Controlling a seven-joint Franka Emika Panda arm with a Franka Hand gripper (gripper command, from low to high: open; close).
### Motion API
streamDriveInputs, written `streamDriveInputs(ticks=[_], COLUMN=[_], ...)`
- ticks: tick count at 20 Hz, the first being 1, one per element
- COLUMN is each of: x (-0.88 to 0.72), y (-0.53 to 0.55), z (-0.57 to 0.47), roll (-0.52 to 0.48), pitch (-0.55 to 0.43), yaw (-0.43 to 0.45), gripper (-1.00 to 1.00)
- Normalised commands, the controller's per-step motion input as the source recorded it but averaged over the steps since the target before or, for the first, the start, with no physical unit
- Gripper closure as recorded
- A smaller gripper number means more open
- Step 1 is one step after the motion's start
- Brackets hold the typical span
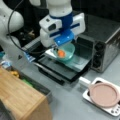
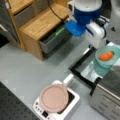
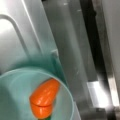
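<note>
We are looking at the gripper [image 1: 57,48], which is hanging just over the near rim of a teal bowl [image 1: 68,52]; in a front view the same gripper [image 2: 96,48] is sitting at the bowl's [image 2: 108,60] left edge. The jaws are standing fully open, though the blue and white wrist housing is partly covering the fingertips in the front views and the wrist view is showing none of them

We are taking the bowl as our landmark. An orange carrot [image 1: 61,53] is lying inside it, resting on the bottom; the wrist view is showing the carrot [image 3: 44,98] tilted against the bowl's [image 3: 17,82] inner wall. The bowl is resting on a metal tray over the open door [image 1: 75,65] of a toaster oven [image 1: 106,50], with the oven body rising just beside and behind the bowl. In a front view the door [image 2: 86,71] is stretching out below and left of the bowl

Well apart from the bowl, toward a front view's bottom right, a pink pan [image 1: 103,94] is sitting on a small white stove [image 1: 88,96]. Toward a front view's bottom left, also well apart from the bowl, a wooden cabinet [image 1: 20,98] is standing, and in a front view we are seeing the cabinet [image 2: 37,23] with a grey drawer [image 2: 53,41] pulled open
</note>
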Motion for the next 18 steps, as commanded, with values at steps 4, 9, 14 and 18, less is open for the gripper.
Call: streamDriveInputs(ticks=[4, 9, 14, 18], x=[0.43, 0.38, 0.34, 0.34], y=[-0.29, -0.12, -0.07, -0.04], z=[0.15, 0.15, 0.15, 0.16], roll=[-0.133, -0.131, -0.126, -0.094], pitch=[0.144, 0.173, 0.198, 0.195], yaw=[0.359, 0.331, 0.257, 0.208], gripper=[-1.0, -1.0, -1.0, -1.0])
